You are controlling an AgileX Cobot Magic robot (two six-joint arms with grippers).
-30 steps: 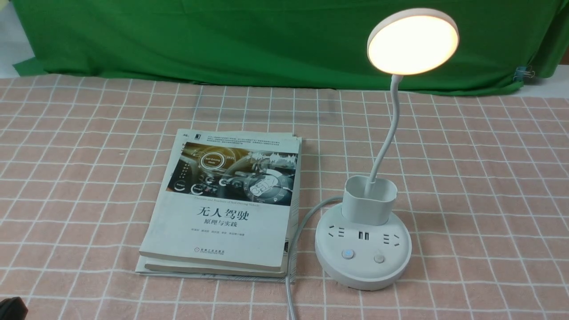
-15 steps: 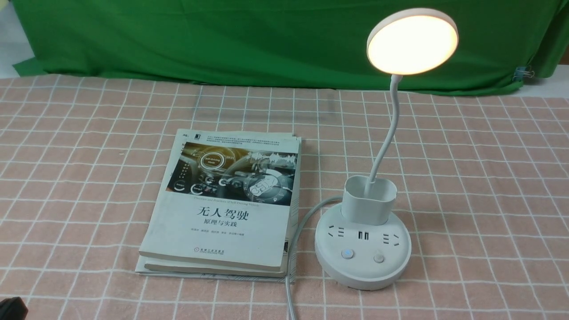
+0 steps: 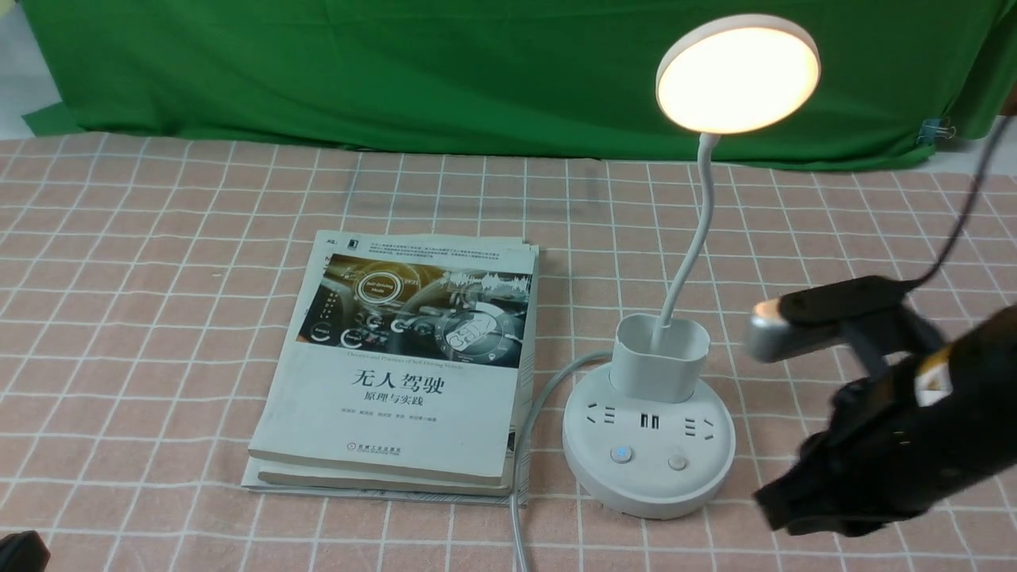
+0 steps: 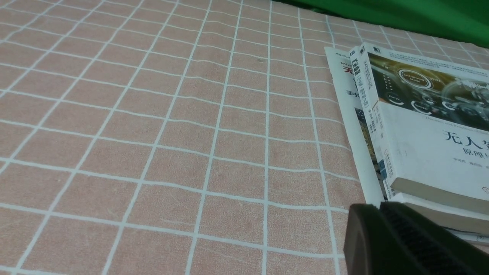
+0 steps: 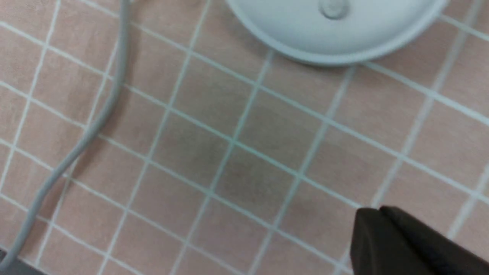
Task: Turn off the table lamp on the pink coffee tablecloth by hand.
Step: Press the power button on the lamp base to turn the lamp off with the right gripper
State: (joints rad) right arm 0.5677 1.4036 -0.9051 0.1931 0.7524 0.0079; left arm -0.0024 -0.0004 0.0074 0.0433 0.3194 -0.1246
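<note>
— Front view: why are the right gripper's fingers together beside the lamp?
— Probably to make one firm tip for pressing a button. The lamp stands lit on the cloth, right of the books.
— And the left gripper?
— Closed too, clear of the job.

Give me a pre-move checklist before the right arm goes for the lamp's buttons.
1. Lamp still needs switching off: ok, its disc head glows.
2. Right gripper shut for pressing: ok, fingertips together, nothing between them.
3. Right gripper lined up over a button: not ok, it is beside the round base, to its right.
4. Left gripper away from the lamp: ok, it is left of the books.
5. Which button controls the light: cannot tell.
</note>
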